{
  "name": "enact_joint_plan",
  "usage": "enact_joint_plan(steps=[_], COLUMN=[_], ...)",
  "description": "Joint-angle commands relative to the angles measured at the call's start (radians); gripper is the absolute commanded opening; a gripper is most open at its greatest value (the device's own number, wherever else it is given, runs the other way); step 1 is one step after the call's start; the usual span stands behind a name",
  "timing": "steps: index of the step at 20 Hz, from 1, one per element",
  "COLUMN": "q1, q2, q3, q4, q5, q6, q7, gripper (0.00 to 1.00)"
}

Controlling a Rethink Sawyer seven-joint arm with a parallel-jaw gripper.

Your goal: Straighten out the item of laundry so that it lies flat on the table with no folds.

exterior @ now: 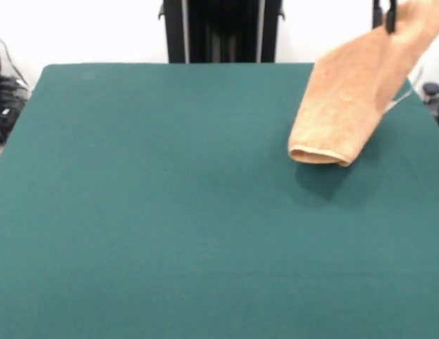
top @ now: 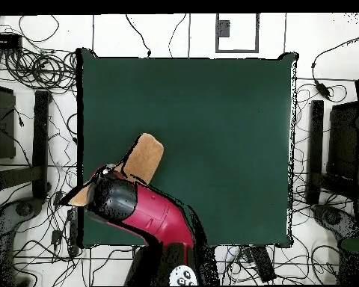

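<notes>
The orange-tan towel (exterior: pixel 353 92) hangs slanting from the top right in the front view. Its upper end is pinched by my gripper (exterior: pixel 384 15), of which only the black finger tips show at the top edge. The towel's lower end is folded double and hangs just over the dark green table (exterior: pixel 170 198), with a shadow beneath it. In the overhead view the towel (top: pixel 143 157) shows near the table's (top: pixel 220 134) left edge, partly hidden under my red and black arm (top: pixel 141 213), which also hides the gripper.
The black pedestal (exterior: pixel 220 30) stands behind the table's far edge. Cables and equipment (top: pixel 33 71) lie on the floor around the table. The table's right edge (exterior: pixel 428 106) is close to the hanging towel.
</notes>
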Motion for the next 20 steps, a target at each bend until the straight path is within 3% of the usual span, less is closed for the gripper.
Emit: enact_joint_plan(steps=[1,7,11,15,20], q1=[-0.027,-0.037,-0.046,-0.060,-0.136], q2=[-0.041,-0.077,-0.023,0.033,0.105], q3=[0.255,0.308,0.330,0.313,0.296], q4=[0.137,0.229,0.276,0.293,0.282], q5=[0.290,0.598,0.857,0.929,0.844], q6=[0.060,0.136,0.227,0.310,0.378], q7=[0.152,-0.014,-0.342,-0.506,-0.627], gripper=[0.00,0.00,0.00,0.00,0.00])
